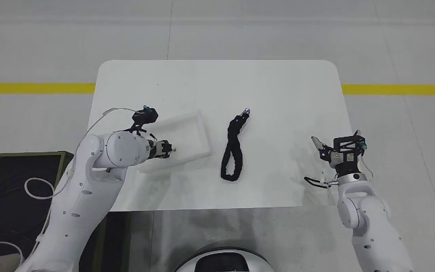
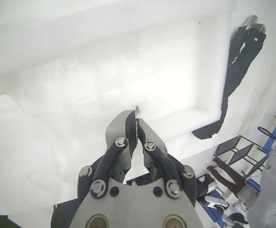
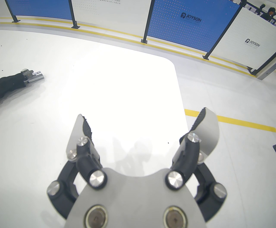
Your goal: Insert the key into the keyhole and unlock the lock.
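Observation:
A black fabric-covered chain lock (image 1: 232,148) lies in a loop at the table's middle, its silver metal head (image 1: 245,111) at the far end. The lock (image 2: 237,71) also shows in the left wrist view, and its head (image 3: 34,75) in the right wrist view. My left gripper (image 1: 170,147) is over the white foam tray (image 1: 194,129), shut on a thin metal key (image 2: 136,121) whose tip (image 2: 137,109) pokes out against the foam (image 2: 107,75). My right gripper (image 1: 317,162) sits near the table's right edge, open, with nothing between its fingers (image 3: 84,129).
The white table (image 1: 285,95) has rounded corners and bare surface between the lock and the right gripper. A yellow floor line (image 1: 41,88) runs behind the table. Blue and white panels (image 3: 189,19) stand beyond it.

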`<state>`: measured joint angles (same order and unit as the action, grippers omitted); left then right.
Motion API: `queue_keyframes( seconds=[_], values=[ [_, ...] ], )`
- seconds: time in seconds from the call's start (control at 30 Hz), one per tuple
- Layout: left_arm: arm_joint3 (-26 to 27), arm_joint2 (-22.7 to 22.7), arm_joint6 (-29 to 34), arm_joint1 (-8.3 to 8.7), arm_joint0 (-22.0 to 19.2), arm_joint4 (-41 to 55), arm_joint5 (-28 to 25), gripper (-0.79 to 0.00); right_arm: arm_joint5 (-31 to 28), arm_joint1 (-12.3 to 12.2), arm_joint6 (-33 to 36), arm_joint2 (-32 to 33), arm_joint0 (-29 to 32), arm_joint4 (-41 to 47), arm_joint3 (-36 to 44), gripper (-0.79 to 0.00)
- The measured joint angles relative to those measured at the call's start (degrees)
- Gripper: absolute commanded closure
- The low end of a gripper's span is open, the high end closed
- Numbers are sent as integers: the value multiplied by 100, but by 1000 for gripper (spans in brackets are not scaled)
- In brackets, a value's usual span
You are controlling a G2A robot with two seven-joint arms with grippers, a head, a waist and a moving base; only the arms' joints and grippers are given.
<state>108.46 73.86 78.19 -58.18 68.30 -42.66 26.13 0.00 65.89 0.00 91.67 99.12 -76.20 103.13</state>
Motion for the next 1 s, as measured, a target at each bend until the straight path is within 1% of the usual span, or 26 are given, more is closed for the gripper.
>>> queue_keyframes(
  seconds=[0.1, 0.23, 0.27, 0.4, 0.47, 0.57, 0.67, 1.0],
  values=[
    [-135, 38, 176, 58, -91, -23, -175, 0, 0, 0, 0, 0, 0, 0, 0, -785],
    [-644, 32, 394, 114, -387, 60, -392, 0, 0, 0, 0, 0, 0, 0, 0, -785],
    [-705, 7, 435, 116, -428, 148, -433, 0, 0, 0, 0, 0, 0, 0, 0, -785],
    [-882, 9, 322, 127, -527, 161, -318, 0, 0, 0, 0, 0, 0, 0, 0, -785],
    [-824, -39, 361, 126, -598, 178, -357, 0, 0, 0, 0, 0, 0, 0, 0, -785],
    [-564, -199, 422, 123, -880, 164, -419, 0, 0, 0, 0, 0, 0, 0, 0, -785],
    [-466, -313, 412, 123, -1004, 110, -408, 0, 0, 0, 0, 0, 0, 0, 0, -785],
    [-455, -324, 409, 123, -1012, 107, -406, 0, 0, 0, 0, 0, 0, 0, 0, -785]
  ],
)
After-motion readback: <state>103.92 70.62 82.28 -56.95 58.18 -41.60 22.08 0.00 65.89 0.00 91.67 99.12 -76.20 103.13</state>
